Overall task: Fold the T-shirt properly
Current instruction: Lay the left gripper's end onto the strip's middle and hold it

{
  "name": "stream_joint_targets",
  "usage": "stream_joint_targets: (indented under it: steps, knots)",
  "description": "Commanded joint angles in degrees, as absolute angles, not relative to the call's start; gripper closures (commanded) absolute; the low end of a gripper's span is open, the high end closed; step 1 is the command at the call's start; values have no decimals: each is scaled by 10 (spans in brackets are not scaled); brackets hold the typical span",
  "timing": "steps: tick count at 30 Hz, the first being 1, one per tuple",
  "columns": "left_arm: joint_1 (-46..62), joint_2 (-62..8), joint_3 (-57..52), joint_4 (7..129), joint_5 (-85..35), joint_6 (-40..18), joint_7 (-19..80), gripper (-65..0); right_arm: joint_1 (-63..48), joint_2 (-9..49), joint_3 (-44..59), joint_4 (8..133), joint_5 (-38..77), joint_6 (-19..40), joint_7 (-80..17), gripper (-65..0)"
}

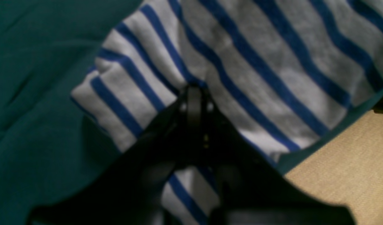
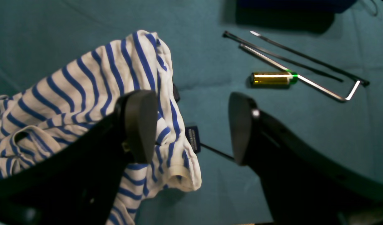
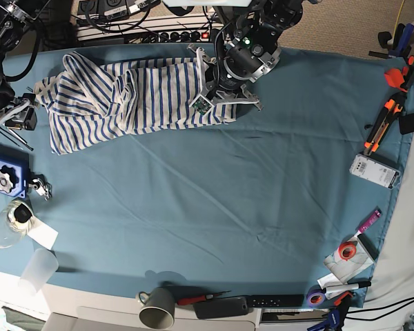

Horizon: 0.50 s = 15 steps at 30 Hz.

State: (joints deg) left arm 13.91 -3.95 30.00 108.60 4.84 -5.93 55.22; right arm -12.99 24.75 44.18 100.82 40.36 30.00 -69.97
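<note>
A: Where's the shirt (image 3: 131,103)?

B: At the far side of the bench (image 3: 214,207), on the teal cloth (image 3: 262,179). It lies bunched and wrinkled in a long strip, running from the far-left corner toward the middle of the far edge.

A: And the left pincer (image 1: 194,89)?

B: Clenched on the shirt. In its wrist view the black jaws meet at a pinched fold of striped fabric, close to one corner of the garment, with the cloth edge and tan carpet (image 1: 350,168) off to the right. From the base view that arm sits over the shirt's right end.

A: The right pincer (image 2: 191,128)?

B: Released. Its two black pads stand well apart with part of the shirt and teal cloth between them. One pad (image 2: 141,125) overlaps the shirt's edge in its wrist view; I can't tell whether it touches. A rolled hem or cuff (image 2: 182,179) lies just below it, and a small dark label (image 2: 193,137) shows beside the fabric.

A: Anything else near that pincer?

B: A battery (image 2: 272,78) with a gold body and green end, lying against a bent metal rod (image 2: 303,76), and two black cable ties (image 2: 291,59) just beyond. All of them lie apart from the shirt.

A: On the near edge?

B: A grey mug (image 3: 157,307).
</note>
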Motion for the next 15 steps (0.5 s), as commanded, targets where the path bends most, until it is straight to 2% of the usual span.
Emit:
stream_joint_targets:
  steps: [1,5,12,15]
  knots:
    - [141,-36,302,1083,42,-62,570,0,-125,262,446,1013,409,290,-690,-357]
    - [141,-36,302,1083,42,-62,570,0,-123,262,446,961,437,286,-692,-357]
    - [141,-36,302,1083,43,-62,569,0,-107,262,446,821,525,354,-709,-356]
    - [141,-36,303,1083,42,-62,569,0,-106,262,446,793,542,356,-727,-356]
